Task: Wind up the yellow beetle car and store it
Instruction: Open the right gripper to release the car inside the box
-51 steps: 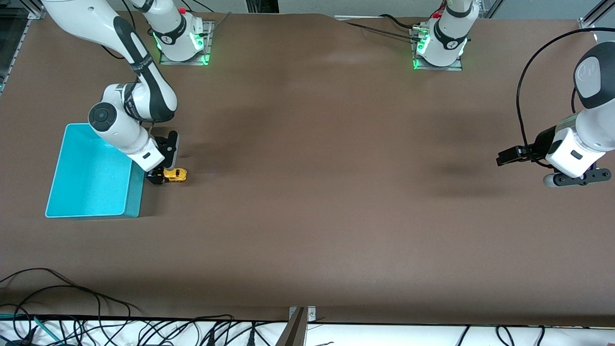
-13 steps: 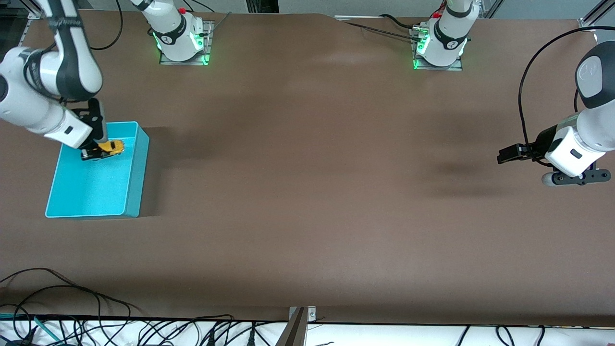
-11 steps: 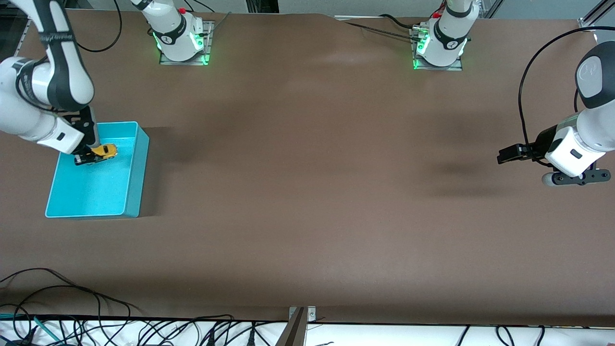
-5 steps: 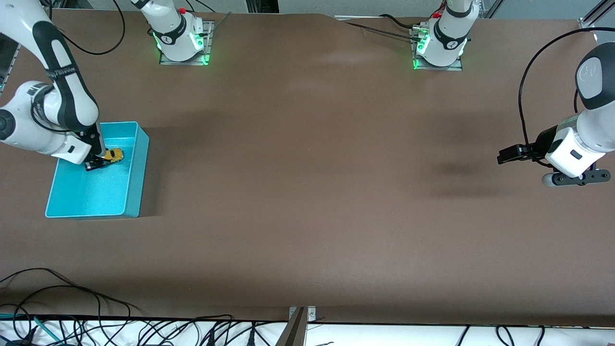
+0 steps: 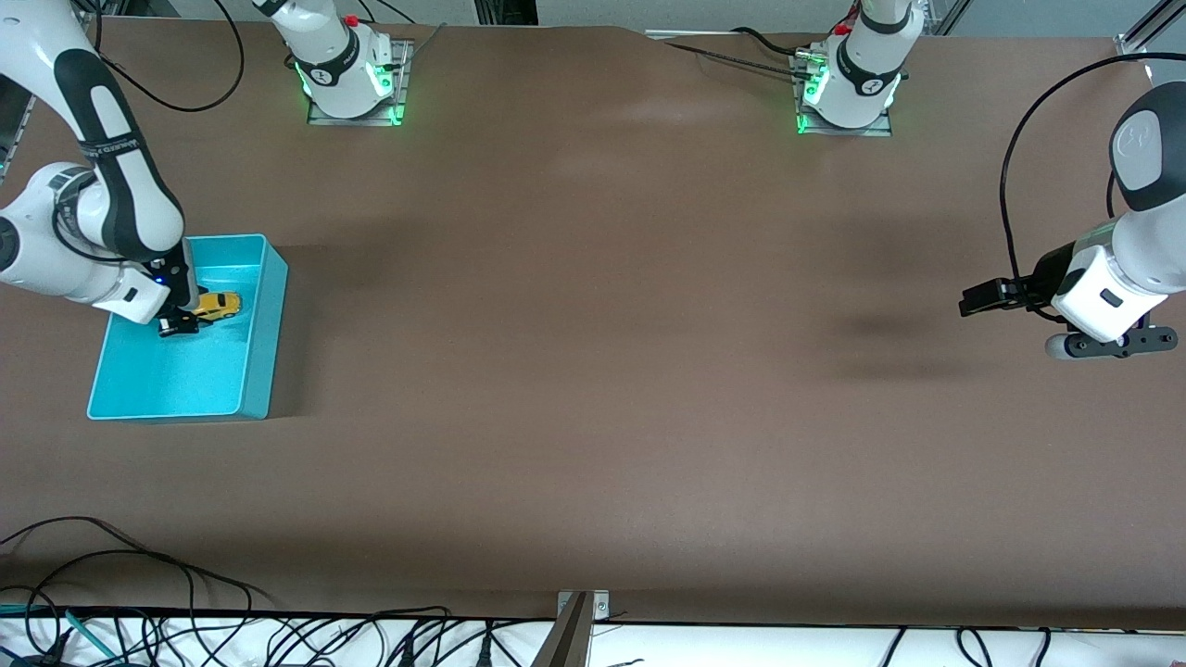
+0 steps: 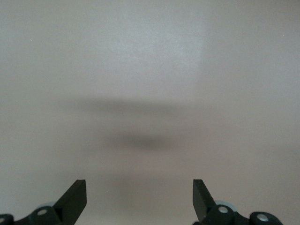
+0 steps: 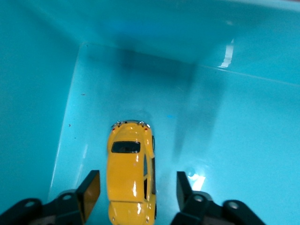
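Note:
The yellow beetle car rests on the floor of the turquoise bin, at the right arm's end of the table. In the right wrist view the car lies between the fingers with a gap on each side. My right gripper is open, down inside the bin, around the car's rear. My left gripper is open and empty, waiting above bare table at the left arm's end.
The bin's walls stand close around the right gripper. Black cables lie along the table's edge nearest the front camera. The brown table top stretches between the two arms.
My right gripper carried the car from the table beside the bin over its rim, lowered it to the bin floor and opened its fingers. The left arm has not moved.

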Tool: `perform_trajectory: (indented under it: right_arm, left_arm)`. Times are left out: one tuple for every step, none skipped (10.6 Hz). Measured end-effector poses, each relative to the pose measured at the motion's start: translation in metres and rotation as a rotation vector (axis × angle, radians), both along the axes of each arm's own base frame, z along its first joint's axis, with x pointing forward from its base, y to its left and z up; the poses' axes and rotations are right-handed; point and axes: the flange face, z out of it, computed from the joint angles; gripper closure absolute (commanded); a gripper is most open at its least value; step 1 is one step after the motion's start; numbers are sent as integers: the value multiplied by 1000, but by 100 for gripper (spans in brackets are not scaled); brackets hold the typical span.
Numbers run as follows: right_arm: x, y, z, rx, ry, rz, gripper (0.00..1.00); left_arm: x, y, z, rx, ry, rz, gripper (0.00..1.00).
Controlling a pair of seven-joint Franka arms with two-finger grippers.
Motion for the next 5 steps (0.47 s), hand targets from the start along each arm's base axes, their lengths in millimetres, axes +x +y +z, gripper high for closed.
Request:
perform_trajectory:
  right_arm:
    - [9, 4, 15, 20, 2, -7, 0]
    - [16, 10, 35, 34, 1, -18, 0]
    - [17, 15, 55, 39, 16, -40, 0]
    - [14, 20, 72, 42, 37, -66, 0]
    - [12, 29, 88, 42, 50, -88, 0]
  left_arm:
    - [0, 0, 0, 0, 0, 0, 0]
    - [0, 0, 0, 0, 0, 0, 0]
    - [0, 0, 0, 0, 1, -1, 0]
    - [0, -1, -1, 0, 2, -1, 0]
    - [0, -1, -1, 0, 2, -1, 0]
